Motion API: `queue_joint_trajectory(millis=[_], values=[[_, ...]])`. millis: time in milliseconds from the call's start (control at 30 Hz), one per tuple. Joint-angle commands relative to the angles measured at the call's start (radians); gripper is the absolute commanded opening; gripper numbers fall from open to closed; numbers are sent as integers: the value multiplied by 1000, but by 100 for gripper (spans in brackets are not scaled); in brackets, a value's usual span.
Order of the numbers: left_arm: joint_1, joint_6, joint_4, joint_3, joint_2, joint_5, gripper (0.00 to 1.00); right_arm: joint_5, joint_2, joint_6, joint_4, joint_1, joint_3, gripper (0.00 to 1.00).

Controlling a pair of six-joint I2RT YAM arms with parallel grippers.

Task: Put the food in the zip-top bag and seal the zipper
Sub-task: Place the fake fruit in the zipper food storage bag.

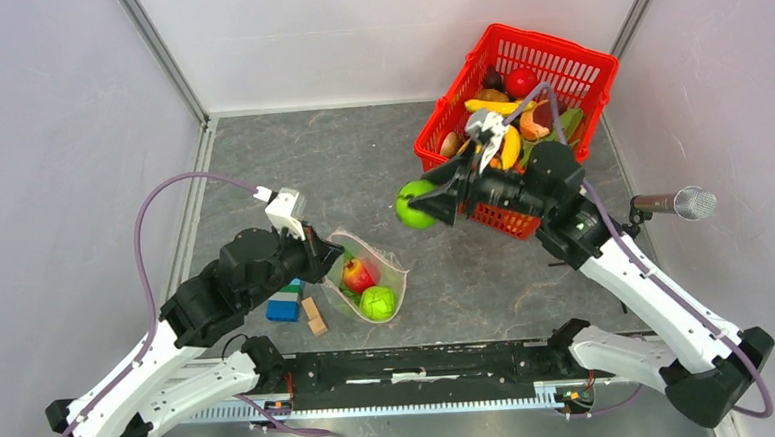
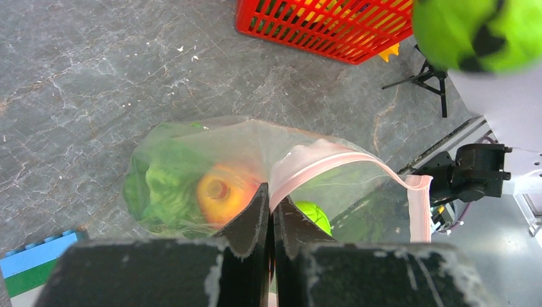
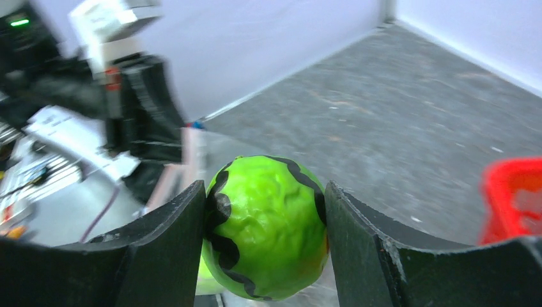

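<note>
**Bag held open at the mouth, striped fruit in the other gripper**

Nearest the arm bases, a blue-green block (image 1: 286,303) and some wooden cubes (image 1: 314,315) are lying on the grey desk (image 1: 360,160), just left of the zip-top bag (image 1: 394,265). The bag is lying on the desk in front of the left arm, with its mouth facing the near side.

The left gripper (image 2: 271,211) is pinching the bag's edge. Its jaws are closed tight on the pink zipper (image 2: 345,157), lifting one lip so that the strip is arching up and the mouth is gaping. Inside the bag, the leafy lettuce (image 2: 163,185) is sitting at the closed end, a red apple (image 2: 220,192) is lying next to it, and a green round fruit (image 2: 314,215) is resting nearer the mouth.

Farther out, the right gripper (image 3: 265,198) is clamping a striped green fruit (image 3: 265,233) between its two fingers, the jaws standing wide around it. In the top view this fruit is hanging between the bag and the red basket (image 1: 596,67), close to the basket's near corner.

At the far right, the basket is holding more toy food, a banana (image 1: 509,144) among it. A microphone (image 1: 685,203) is standing to the basket's right.
</note>
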State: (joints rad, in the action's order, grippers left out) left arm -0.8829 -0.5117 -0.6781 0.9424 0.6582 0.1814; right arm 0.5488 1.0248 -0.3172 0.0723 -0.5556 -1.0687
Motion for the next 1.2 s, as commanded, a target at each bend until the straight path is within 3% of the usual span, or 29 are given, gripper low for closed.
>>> queue_joint_trajectory(millis=[0, 200, 367, 600, 633, 733, 967, 1100, 1167], values=[[1, -45, 27, 37, 26, 8, 8, -24, -28, -5, -114, -171, 3, 46], [1, -65, 19, 70, 46, 4, 7, -158, 63, 104, -49, -444, -57, 46], [1, -70, -5, 106, 44, -1, 6, -373, 153, 201, 45, -582, -105, 46], [1, -69, -36, 161, 19, -34, 7, -694, 188, 291, 55, -610, -105, 53], [1, -69, -38, 168, 14, -37, 7, -695, 188, 299, 49, -611, -108, 55], [0, -66, -48, 185, 5, -44, 7, -619, 205, 309, 34, -610, -131, 75], [1, -68, -49, 167, 4, -21, 7, -462, 188, 284, -49, -610, -123, 82], [1, -72, -48, 151, -8, 6, 7, -533, 87, 281, -65, -610, -67, 82], [2, -72, -45, 145, -14, 17, 7, -706, 41, 282, -65, -611, -28, 84]])
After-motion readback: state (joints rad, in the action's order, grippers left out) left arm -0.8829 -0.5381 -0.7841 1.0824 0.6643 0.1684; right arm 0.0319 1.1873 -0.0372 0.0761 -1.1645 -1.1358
